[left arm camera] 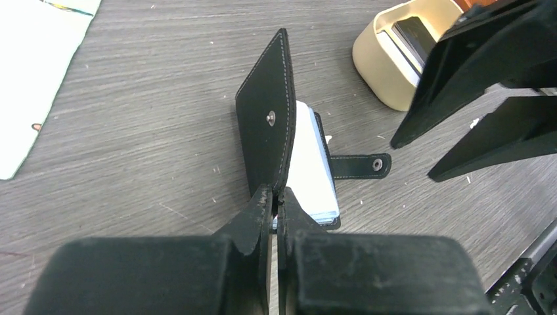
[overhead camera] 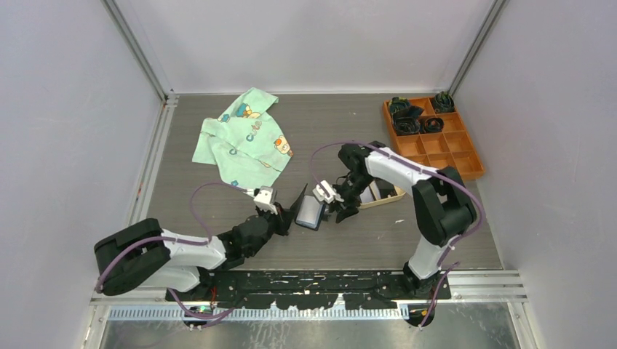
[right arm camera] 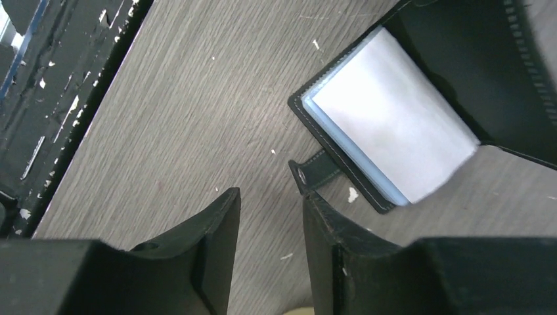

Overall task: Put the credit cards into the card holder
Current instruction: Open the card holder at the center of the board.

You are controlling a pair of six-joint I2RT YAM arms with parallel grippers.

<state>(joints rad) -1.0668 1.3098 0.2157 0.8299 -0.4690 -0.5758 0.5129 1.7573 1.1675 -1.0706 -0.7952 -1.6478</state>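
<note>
Holding the card holder open is the work of the left gripper, whose jaws are pinched tight on the lower edge of the cover flap, standing it upright off the grey table. The other half lies flat, showing a pale face over bluish layered edges; whether that is a card already seated or only a sleeve cannot be told. The right gripper hangs low just beside the snap tab, its jaws parted by a narrow gap with nothing between them. Close behind it sits the beige tray, and the credit cards that can be seen stand on edge inside it, dark ones at least. By my judgement the step in hand is readying the holder: the flap is up and the right arm is empty. The next move calls for that arm to move in onto the holder and take hold of it, while the left grip steadies the flap.
</note>
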